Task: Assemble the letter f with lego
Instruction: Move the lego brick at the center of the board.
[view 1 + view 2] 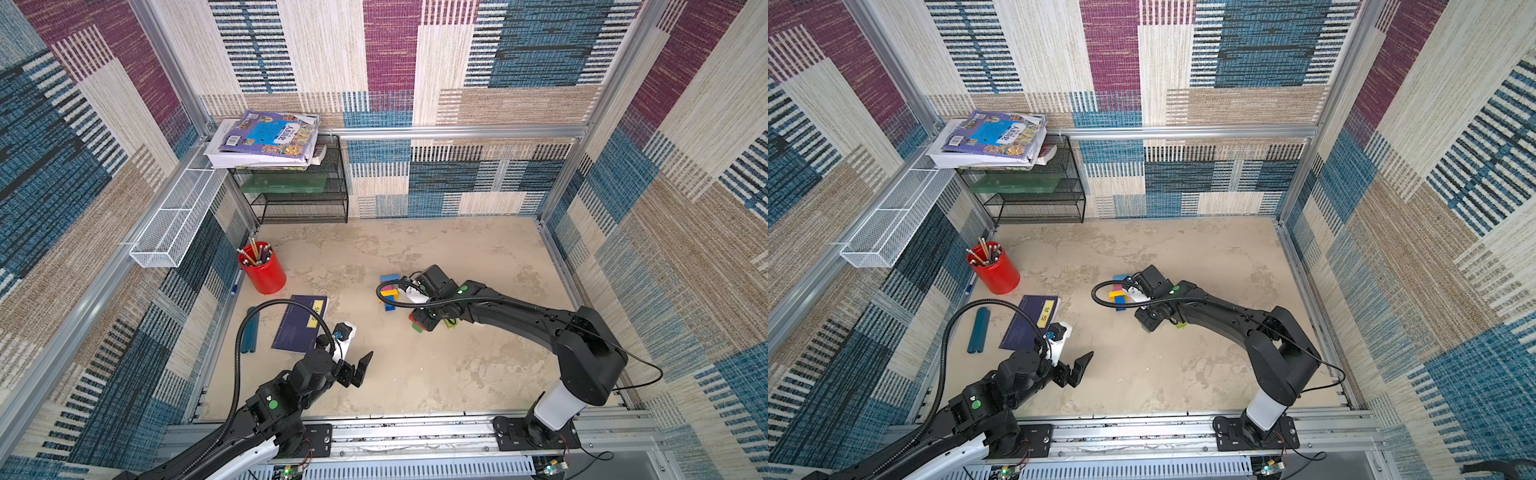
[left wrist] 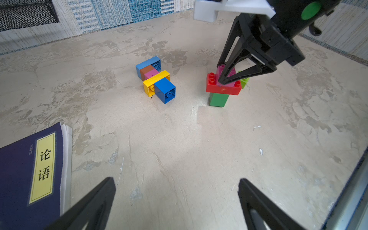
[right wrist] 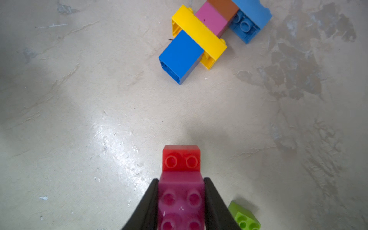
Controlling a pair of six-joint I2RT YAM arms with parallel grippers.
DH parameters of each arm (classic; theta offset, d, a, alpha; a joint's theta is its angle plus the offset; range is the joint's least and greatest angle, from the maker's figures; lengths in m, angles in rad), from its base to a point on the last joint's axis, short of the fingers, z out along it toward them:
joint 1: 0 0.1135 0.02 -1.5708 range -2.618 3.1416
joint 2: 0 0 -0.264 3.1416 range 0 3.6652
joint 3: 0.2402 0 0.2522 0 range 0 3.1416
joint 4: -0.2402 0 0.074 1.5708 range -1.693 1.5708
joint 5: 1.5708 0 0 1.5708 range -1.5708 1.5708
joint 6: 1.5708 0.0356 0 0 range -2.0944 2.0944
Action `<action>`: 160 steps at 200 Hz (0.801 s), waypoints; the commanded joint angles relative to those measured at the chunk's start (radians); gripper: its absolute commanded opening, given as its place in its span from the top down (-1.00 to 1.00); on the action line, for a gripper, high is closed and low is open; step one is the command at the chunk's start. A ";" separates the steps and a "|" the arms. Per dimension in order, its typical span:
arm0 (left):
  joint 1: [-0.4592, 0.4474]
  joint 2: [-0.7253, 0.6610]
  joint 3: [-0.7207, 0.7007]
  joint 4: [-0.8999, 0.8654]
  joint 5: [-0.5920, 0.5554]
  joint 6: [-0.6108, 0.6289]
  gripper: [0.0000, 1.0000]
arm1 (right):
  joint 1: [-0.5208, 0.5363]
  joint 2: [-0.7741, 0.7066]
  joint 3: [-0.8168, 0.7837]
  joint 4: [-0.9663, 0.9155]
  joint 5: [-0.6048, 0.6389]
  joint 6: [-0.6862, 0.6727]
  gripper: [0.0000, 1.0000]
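Observation:
A lego cluster lies on its side mid-table: light blue, brown, pink, yellow and blue bricks joined; it shows in both top views and the right wrist view. To its right stands a green brick with a red oblong brick across its top. A pink brick sits on the red one, and my right gripper is shut on it from above. A lime brick lies loose just beside. My left gripper hangs open and holds nothing, near the table's front left.
A purple book and a teal tube lie left of my left gripper. A red pencil cup stands behind them. At the back left are a black mesh rack topped with books and a white wire basket.

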 commanded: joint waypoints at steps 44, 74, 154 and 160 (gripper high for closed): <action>0.000 0.001 0.002 0.023 -0.006 -0.005 -0.99 | -0.013 -0.012 -0.038 0.151 -0.038 -0.039 0.52; -0.001 0.002 0.001 0.022 -0.006 -0.005 -0.98 | -0.018 -0.004 -0.043 0.164 -0.059 -0.052 0.50; -0.002 0.002 0.000 0.022 -0.004 -0.005 -0.98 | -0.026 0.051 -0.017 0.134 -0.092 -0.053 0.41; -0.001 0.002 0.001 0.021 -0.004 -0.004 -0.98 | -0.024 0.052 -0.017 0.134 -0.089 -0.052 0.40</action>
